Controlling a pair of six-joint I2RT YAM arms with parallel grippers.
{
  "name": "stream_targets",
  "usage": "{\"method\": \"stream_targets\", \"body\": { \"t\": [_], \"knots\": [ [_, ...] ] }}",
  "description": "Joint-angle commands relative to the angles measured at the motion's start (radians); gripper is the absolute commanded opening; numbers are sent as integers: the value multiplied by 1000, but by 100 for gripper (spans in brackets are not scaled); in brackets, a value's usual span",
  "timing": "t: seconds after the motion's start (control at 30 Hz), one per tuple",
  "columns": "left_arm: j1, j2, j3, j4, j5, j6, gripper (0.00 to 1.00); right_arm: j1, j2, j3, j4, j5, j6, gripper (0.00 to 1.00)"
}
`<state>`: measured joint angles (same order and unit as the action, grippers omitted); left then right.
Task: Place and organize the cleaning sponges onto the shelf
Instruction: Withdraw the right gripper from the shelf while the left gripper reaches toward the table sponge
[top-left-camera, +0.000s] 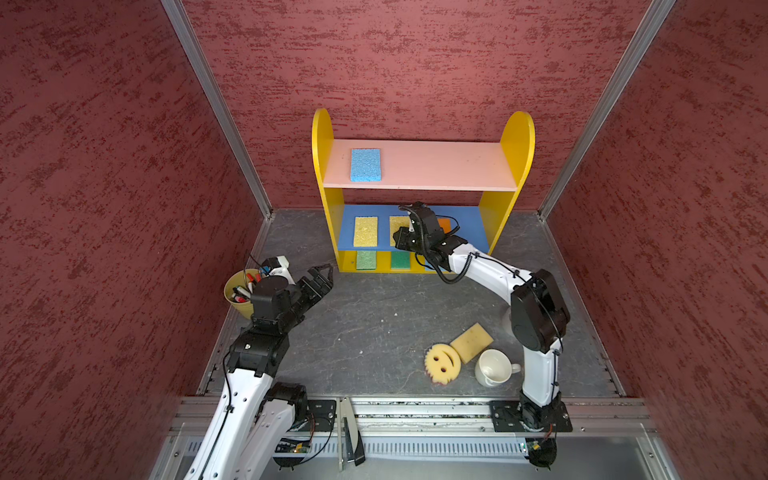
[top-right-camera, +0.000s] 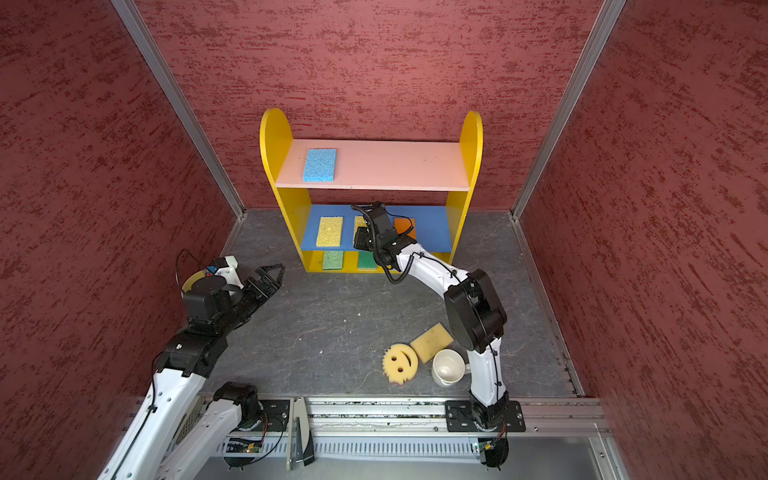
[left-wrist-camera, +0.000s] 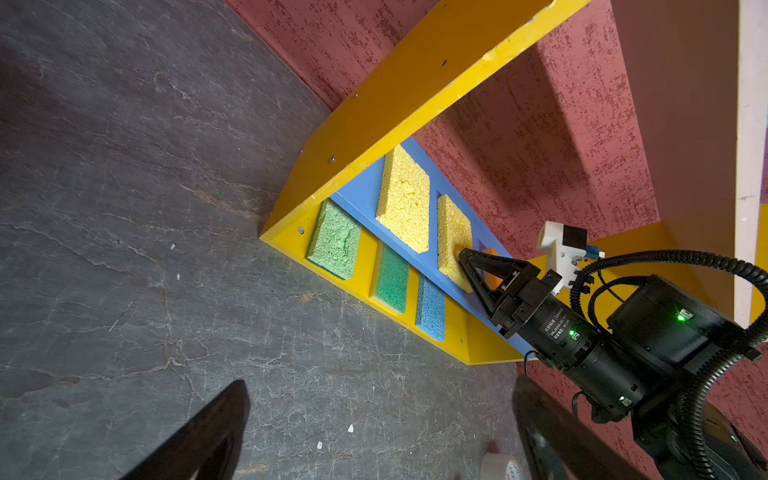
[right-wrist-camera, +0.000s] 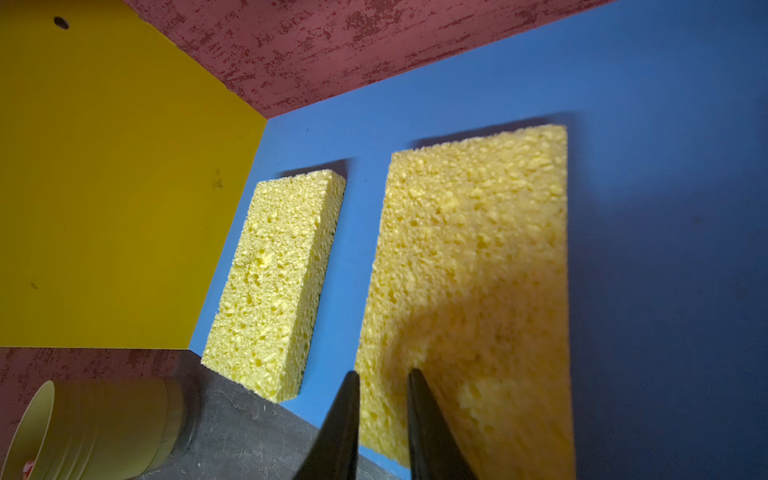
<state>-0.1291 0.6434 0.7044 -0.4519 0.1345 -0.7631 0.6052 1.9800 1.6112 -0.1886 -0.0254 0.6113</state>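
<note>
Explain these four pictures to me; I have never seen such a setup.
Two robot arms stand at a grey table. Two pictures look down from above; two come from cameras on the wrists. The shelf holds seven sponges. A smiley sponge, a tan sponge, a white mug and a cup of markers sit on the table. The left arm's jaws are wide open and empty; the right arm's jaws, nearly closed, are at a yellow sponge on the blue board; whether they grip it is unclear.

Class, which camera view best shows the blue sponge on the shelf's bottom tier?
Left wrist view: the blue sponge lies whole and unobstructed. In both top views the right arm hides nearly all of it; the right wrist view misses it.
</note>
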Motion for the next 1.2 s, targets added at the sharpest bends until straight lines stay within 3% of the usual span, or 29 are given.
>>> {"method": "stream_targets", "body": {
  "t": [0.0, 0.27, 0.57, 0.8, 1.07, 1.17],
  "knots": [
    [6, 3, 1, 18, 17, 2, 98, 1, -62, 47, -36, -2, -34, 24],
    [5, 17, 1, 35, 48, -3, 98, 2, -186, 31, -90, 9, -91, 26],
    [-40, 27, 6, 38, 63, -10, 98, 17, -389, -201, -145, 33, -138, 27],
    [-161, 50, -6, 44, -13, -21, 96, 47, -593, -461, -198, 86, -146, 30],
    [-323, 121, 26, 76, -123, -34, 95, 54, -821, -735, -236, 55, -78, 31],
    [-393, 169, 20, 96, -154, -39, 94, 56, -856, -793, -311, 79, -85, 37]
  ]
}}
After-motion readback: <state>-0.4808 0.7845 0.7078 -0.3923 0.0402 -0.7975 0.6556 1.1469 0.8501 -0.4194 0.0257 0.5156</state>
